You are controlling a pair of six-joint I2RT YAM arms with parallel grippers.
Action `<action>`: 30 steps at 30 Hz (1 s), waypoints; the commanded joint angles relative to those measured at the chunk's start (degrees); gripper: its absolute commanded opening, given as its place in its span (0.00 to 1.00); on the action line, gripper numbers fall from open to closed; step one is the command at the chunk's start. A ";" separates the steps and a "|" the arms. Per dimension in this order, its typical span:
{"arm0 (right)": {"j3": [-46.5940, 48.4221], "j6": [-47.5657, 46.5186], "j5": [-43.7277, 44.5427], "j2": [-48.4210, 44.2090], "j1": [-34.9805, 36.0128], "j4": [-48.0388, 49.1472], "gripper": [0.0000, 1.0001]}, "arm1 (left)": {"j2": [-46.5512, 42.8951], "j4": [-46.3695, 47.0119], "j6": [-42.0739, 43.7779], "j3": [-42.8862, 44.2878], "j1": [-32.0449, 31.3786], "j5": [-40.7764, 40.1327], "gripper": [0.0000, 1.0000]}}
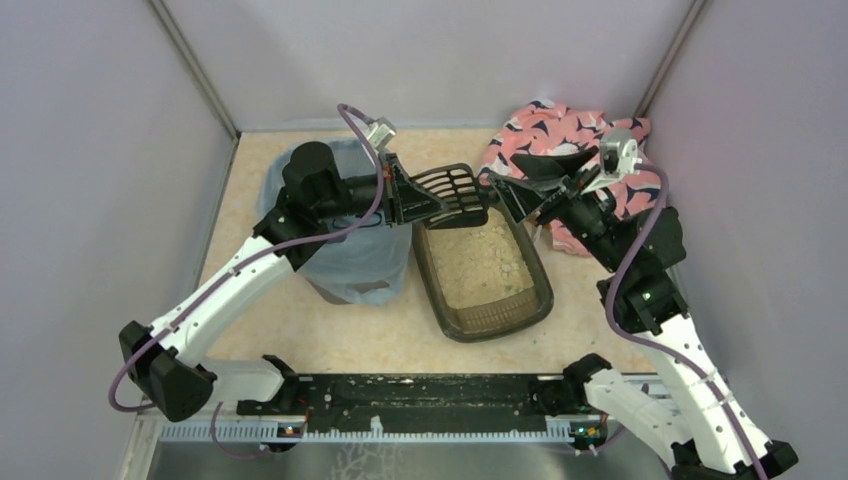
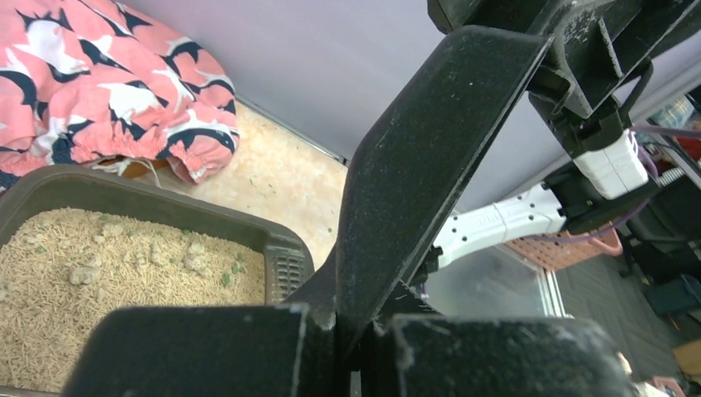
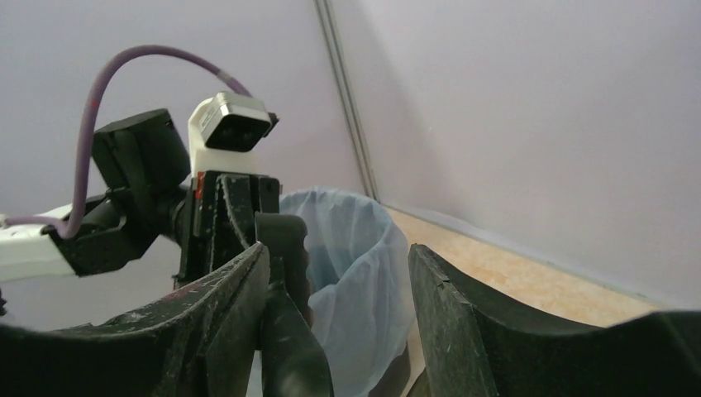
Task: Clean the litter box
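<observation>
Now the left claw [image 1: 405, 197] clamps the black scoop [image 1: 452, 190] above the far end of the litter box [image 1: 500, 322]; the right claw [image 1: 505, 192] stands wide beside it.

From above, the left arm covers most of the bin [image 1: 355, 262]. The scoop [image 1: 452, 185] hides the far end of the litter box [image 1: 495, 322], and the scoop's handle end disappears under the right tool. The right arm covers part of the cloth [image 1: 545, 125], and the picture's bottom edge cuts off that arm's base.

In the left wrist view the scoop blocks the middle. The litter box runs out past the left edge and under the fingers [image 2: 198, 347], and the cloth is cut off at the top and left.

In the right wrist view the left tool hides the bin's left side. Whether the scoop touches the right tool's near finger cannot be told.
</observation>
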 commanded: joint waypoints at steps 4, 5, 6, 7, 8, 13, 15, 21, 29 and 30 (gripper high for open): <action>1.50 -4.15 -5.66 -5.15 -0.11 -5.49 0.64 | 2.19 9.08 -10.99 -0.64 5.50 16.02 0.00; 1.60 -4.45 -6.54 -5.72 -0.11 -6.07 0.66 | 2.89 10.22 -12.19 -0.74 5.73 17.29 0.00; 1.92 -4.95 -7.38 -6.18 -0.11 -6.84 0.66 | 3.54 11.26 -13.18 -0.77 5.80 18.33 0.00; 2.21 -5.44 -8.13 -6.50 -0.11 -7.71 0.66 | 3.96 11.88 -13.73 -0.77 5.92 19.01 0.00; 2.55 -6.06 -8.27 -6.85 -0.11 -8.03 0.66 | 4.32 12.38 -14.06 -0.71 5.91 19.50 0.00; 2.54 -7.13 -8.53 -7.62 -0.11 -9.75 0.65 | 4.80 14.26 -15.13 -0.99 5.96 20.48 0.00; 2.47 -6.96 -8.83 -7.32 -0.11 -9.17 0.65 | 4.67 14.44 -15.39 -1.73 5.88 20.56 0.00; 1.72 -7.01 -9.30 -5.75 -0.11 -6.59 0.65 | 2.92 15.80 -16.35 -4.29 5.87 20.41 0.00; 1.78 -5.77 -10.29 -3.57 -0.11 -2.95 0.55 | 1.94 17.15 -17.09 -6.09 5.89 20.00 0.00; 1.66 -5.66 -10.43 -3.58 -0.11 -2.75 0.52 | 1.92 17.19 -17.05 -6.01 5.89 19.99 0.00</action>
